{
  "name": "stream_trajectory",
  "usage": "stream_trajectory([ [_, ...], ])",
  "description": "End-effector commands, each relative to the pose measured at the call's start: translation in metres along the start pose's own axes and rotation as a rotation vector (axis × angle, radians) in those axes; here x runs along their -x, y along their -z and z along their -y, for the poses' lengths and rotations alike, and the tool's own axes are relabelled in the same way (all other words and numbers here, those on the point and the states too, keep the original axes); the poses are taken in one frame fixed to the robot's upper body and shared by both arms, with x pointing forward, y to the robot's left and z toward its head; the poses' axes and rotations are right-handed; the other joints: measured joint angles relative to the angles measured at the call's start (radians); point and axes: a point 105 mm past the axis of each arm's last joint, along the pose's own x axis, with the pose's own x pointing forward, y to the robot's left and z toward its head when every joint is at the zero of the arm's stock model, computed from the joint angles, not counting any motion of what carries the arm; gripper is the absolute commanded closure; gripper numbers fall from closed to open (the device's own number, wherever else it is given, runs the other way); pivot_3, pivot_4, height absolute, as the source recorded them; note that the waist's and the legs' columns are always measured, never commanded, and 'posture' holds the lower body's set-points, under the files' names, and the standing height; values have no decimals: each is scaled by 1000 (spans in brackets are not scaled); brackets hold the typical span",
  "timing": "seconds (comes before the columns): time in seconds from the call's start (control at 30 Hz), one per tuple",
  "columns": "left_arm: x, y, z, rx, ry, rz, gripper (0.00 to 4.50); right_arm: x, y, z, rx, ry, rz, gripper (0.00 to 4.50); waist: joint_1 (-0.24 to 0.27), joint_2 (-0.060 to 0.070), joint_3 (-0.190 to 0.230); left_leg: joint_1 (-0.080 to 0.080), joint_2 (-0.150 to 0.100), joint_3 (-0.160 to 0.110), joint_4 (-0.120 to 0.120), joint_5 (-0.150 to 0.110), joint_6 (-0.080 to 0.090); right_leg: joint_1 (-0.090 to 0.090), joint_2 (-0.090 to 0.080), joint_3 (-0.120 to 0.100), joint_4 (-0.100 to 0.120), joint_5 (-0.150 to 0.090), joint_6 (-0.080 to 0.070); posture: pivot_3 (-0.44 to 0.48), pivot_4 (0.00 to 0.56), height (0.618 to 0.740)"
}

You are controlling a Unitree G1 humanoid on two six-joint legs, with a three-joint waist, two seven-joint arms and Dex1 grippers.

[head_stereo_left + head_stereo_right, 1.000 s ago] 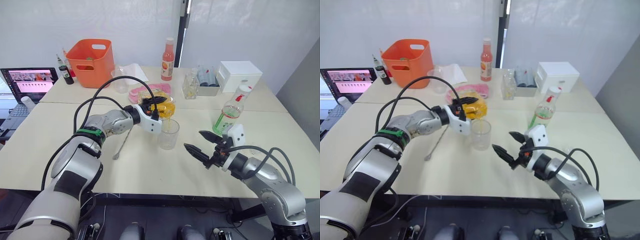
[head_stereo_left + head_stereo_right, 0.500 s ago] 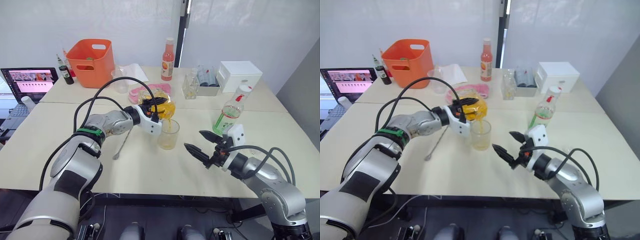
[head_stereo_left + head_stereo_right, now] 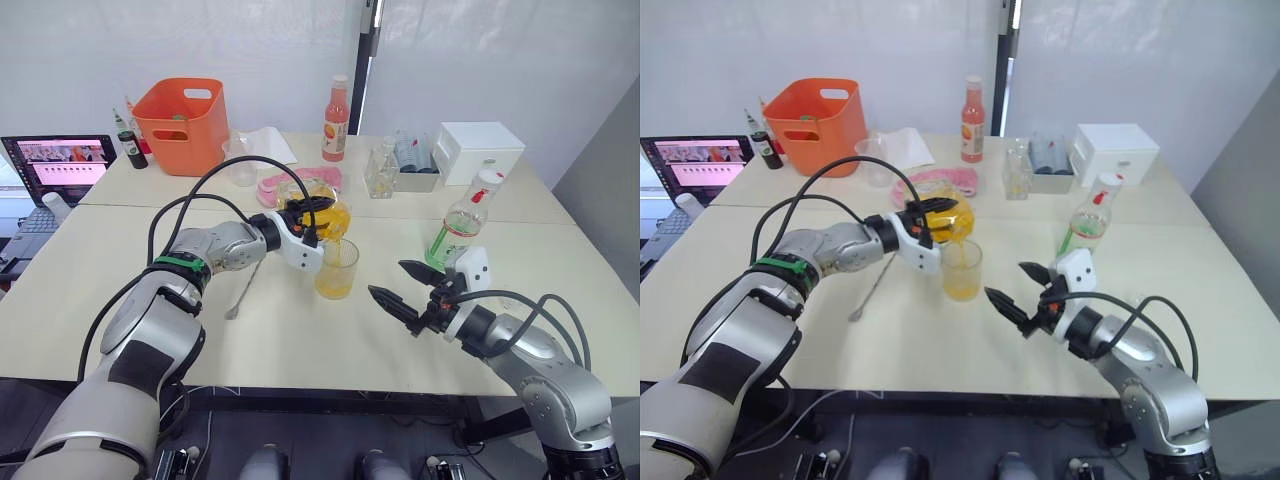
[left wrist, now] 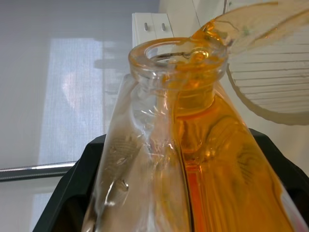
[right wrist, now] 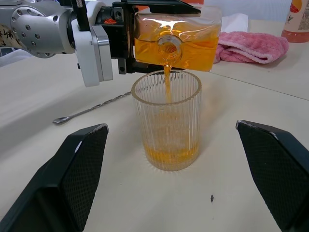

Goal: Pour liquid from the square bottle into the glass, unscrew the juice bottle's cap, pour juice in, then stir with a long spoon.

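Nearest me, my right gripper [image 3: 400,285] hovers low over the worktop [image 3: 300,350], jaws spread wide and holding nothing, parked just short of the glass [image 5: 166,125] and looking straight at it. It needs to keep clear so it can't nudge the rim.

Just beyond, the glass stands upright with a shallow layer of the liquid [image 5: 169,155] at its bottom. A thin orange stream drops from the neck of the square bottle [image 5: 176,41] straight into the middle of the glass. My left gripper [image 3: 300,215] has its jaws clamped on the bottle's flat sides, tipping it over the rim.

For a good pour, I judge: keep the mouth centred above the glass, hold the tilt steady so the stream stays thin, and level out before the glass gets too full, leaving room for juice.

The long spoon [image 3: 243,287] lies flat on the worktop to my left of the glass. Farther off to my right stands the juice bottle [image 3: 459,228], its cap [image 3: 486,181] on.
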Motion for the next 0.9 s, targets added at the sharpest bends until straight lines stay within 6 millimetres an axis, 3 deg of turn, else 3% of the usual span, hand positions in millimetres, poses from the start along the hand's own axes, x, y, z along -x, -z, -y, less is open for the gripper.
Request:
stream_trajectory([
  [0.03,-4,3,-51,-39,-159,0,1690,0,-13,-6,24,-23,43,0,0,0,0,0,0,0,0,0,0,0,0,0,0,0,0,0,150,715],
  [0.43,-4,5,-40,307,-123,-5,1690,1,-10,-1,24,-1,34,0,-1,0,0,0,0,0,0,0,0,0,0,0,0,0,0,0,150,715],
  [0.57,3,16,-48,495,-172,-27,1690,-1,-11,2,26,4,34,0,-2,0,0,0,0,0,0,0,0,0,0,0,0,0,0,0,150,715],
  [0.8,28,47,-75,828,-332,-46,1690,-3,-18,5,28,1,50,0,-9,0,0,0,0,0,1,0,0,-1,0,0,1,0,0,0,150,715],
  [0.9,57,70,-83,978,-431,-90,1690,-2,-19,7,34,0,46,0,-12,0,0,0,0,-1,1,0,0,0,0,0,5,0,0,0,150,715],
])
